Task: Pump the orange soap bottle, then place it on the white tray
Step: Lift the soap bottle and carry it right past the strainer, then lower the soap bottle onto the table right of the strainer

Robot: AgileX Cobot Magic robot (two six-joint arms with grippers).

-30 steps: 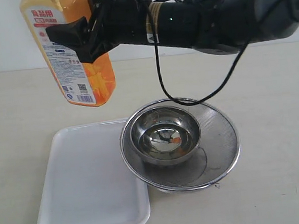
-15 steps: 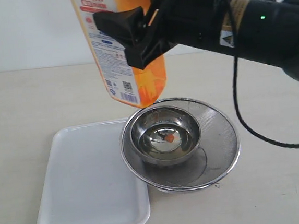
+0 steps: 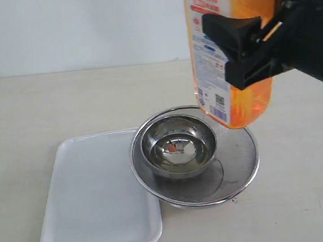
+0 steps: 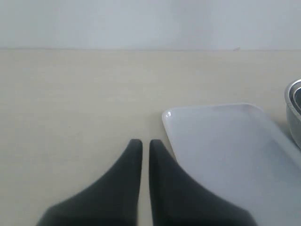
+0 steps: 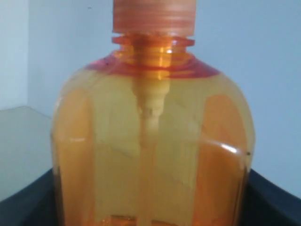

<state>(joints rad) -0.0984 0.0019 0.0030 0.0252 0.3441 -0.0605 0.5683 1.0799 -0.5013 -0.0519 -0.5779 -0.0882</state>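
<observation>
The orange soap bottle [image 3: 248, 105] hangs upright in the air over the right side of the strainer, label toward the camera. My right gripper [image 3: 231, 49] is shut on its body. In the right wrist view the bottle [image 5: 153, 141] fills the frame, with black fingers [image 5: 273, 197] at both sides; only its orange collar [image 5: 154, 16] shows, and the pump head is cut off above. The white tray [image 3: 95, 200] lies flat at the lower left. My left gripper [image 4: 142, 143] is shut on nothing, low over the table beside a corner of the tray [image 4: 225, 150].
A round steel mesh strainer [image 3: 237, 148] sits right of the tray, touching its edge, with a small steel bowl [image 3: 178, 145] inside. The strainer's rim [image 4: 294, 113] shows at the edge of the left wrist view. A pale wall stands behind the table.
My right arm has carried the bottle from above the tray's far left corner across to the right, over the strainer. The tray, strainer and bowl have stayed put.
</observation>
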